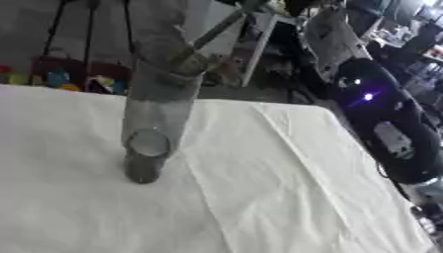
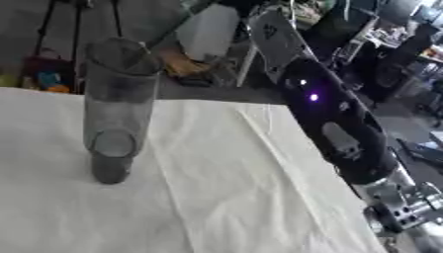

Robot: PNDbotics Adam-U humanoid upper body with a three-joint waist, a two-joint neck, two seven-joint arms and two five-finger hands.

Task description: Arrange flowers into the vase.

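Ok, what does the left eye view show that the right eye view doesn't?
Only the left eye view: a wider stretch of white cloth between the vase and the arm, which sits hard against the right edge.

Only the right eye view: the vase's open rim clearly outlined, and more of the arm's silver lower end.

Both: the clear vase upright on the cloth, and the black arm with its purple light on the right.

A clear glass vase (image 2: 115, 106) stands upright on the white tablecloth (image 2: 234, 197).
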